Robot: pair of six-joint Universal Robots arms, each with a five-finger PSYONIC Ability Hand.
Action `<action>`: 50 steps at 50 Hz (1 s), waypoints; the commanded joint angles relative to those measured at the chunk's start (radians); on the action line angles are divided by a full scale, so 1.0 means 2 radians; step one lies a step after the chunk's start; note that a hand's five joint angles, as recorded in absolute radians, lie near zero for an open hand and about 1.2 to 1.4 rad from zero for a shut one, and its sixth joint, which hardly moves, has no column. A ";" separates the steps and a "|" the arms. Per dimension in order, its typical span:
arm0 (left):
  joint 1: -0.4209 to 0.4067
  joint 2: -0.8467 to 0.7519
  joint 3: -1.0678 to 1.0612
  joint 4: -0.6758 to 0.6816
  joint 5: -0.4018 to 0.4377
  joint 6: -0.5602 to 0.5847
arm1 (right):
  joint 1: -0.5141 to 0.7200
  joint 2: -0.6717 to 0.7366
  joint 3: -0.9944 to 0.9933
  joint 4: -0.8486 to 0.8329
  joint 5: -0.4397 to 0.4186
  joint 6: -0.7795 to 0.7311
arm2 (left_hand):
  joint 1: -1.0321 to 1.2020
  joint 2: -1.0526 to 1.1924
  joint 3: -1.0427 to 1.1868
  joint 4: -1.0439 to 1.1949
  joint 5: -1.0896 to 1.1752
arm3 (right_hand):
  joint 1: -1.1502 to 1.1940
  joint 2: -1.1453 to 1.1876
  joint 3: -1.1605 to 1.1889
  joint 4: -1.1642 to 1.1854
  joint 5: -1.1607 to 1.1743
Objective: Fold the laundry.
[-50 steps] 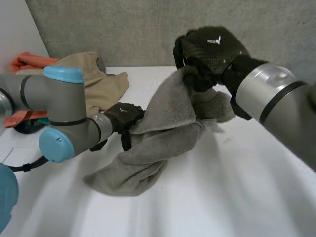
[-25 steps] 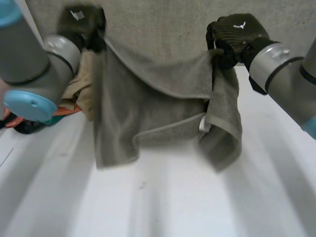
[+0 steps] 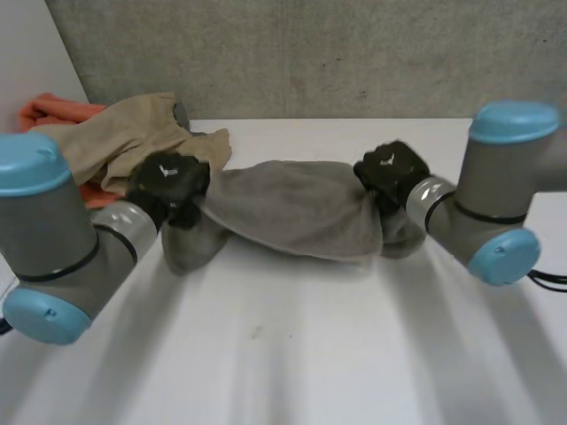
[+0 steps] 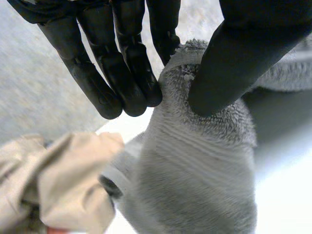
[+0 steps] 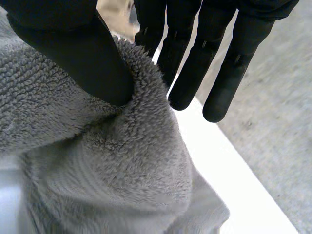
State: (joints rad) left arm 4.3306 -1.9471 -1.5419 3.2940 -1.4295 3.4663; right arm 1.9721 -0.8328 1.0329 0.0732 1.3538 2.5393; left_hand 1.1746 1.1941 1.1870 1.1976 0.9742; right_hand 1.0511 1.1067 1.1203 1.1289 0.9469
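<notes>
A grey towel (image 3: 292, 208) is stretched over the middle of the white table (image 3: 292, 354) between my two hands. My left hand (image 3: 168, 181) holds its left end; in the left wrist view the thumb (image 4: 234, 58) pinches the towel's edge (image 4: 195, 170) against the fingers (image 4: 117, 63). My right hand (image 3: 390, 168) holds the right end. In the right wrist view its thumb (image 5: 73, 48) presses the towel's fold (image 5: 97, 161) against the nearest of the straight fingers (image 5: 204, 58). The towel's ends bunch and droop below each hand.
A beige garment (image 3: 151, 133) is heaped at the table's back left, just behind my left hand, and it also lies beyond the fingertips (image 4: 63, 180) in the left wrist view. Orange cloth (image 3: 53, 111) lies further left. A grey wall (image 3: 354, 53) runs behind the table.
A second ago the towel hung bunched from the raised right hand. Both hands then lifted it spread in the air, and now they have lowered it toward the table, stretched between them.
</notes>
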 commanded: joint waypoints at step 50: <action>-0.011 0.167 0.013 -0.088 0.024 -0.046 | 0.062 0.058 0.037 -0.072 0.093 0.263 | 0.111 0.101 0.105 0.099 0.124 | -0.208 -0.236 -0.243 -0.247 -0.243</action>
State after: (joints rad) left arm 4.2840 -1.6156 -1.5144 3.1225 -1.3860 3.3785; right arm 2.0626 -0.7943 1.2180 -0.0622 1.4685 3.0505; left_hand 1.1746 1.1953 1.1871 1.1983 0.9742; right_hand 0.4741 0.4705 0.4742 0.4801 0.3110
